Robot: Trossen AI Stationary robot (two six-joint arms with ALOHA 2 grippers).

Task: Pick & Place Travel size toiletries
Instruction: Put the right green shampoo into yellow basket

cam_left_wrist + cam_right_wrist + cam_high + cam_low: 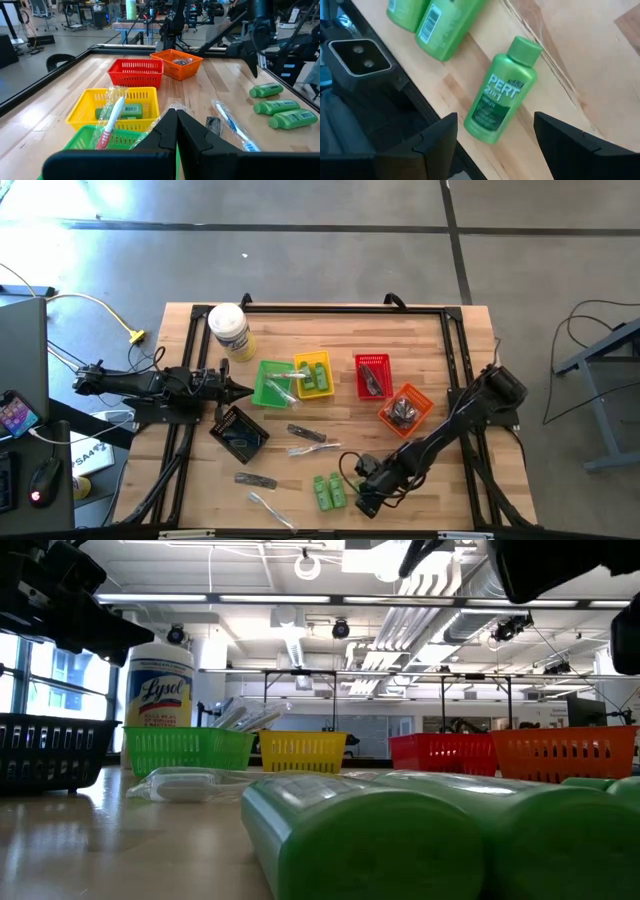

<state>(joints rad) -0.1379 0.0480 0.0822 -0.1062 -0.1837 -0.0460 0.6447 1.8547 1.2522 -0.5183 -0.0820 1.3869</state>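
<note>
The green bottle [501, 92] marked "PERT 2in1" lies flat on the wood near the table's front edge, beside two more green bottles [328, 490]. You see the right gripper [495, 140] above it, fingers apart, probably not touching it. Your left gripper [176, 131] is closed together, empty, at the green basket [272, 383].

Right gripper [495, 132] fingers apart, left gripper [176, 131] closed
</note>
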